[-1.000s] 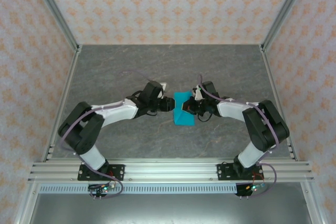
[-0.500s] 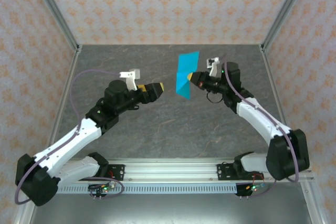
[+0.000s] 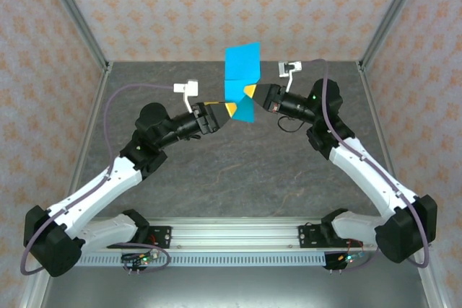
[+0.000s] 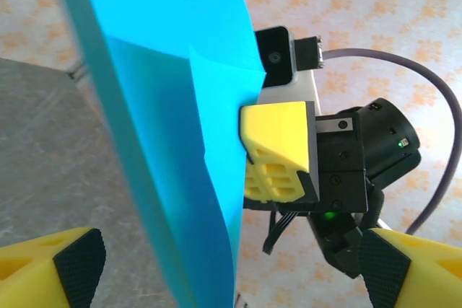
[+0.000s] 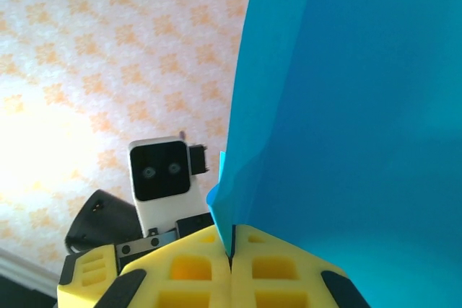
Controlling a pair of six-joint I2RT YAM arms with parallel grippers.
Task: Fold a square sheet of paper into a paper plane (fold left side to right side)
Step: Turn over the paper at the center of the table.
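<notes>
Within the last second my right hand [image 5: 231, 250] has lifted clear of the desk [image 3: 238, 178], clamped tight on the partly folded cyan paper sheet [image 3: 240, 70], which stands on edge out of that hand. My left hand [image 3: 224, 108] released, spread wide, and sits empty just beside the right hand, presumably ready to regrip. Count: one sheet, two hands.

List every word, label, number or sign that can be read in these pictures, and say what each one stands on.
There is no readable text in any view.
The blue paper is plain, with no print on it.
The wallpaper bears only a repeated orange ornament, no letters.
The grey table carries no label or mark.
</notes>
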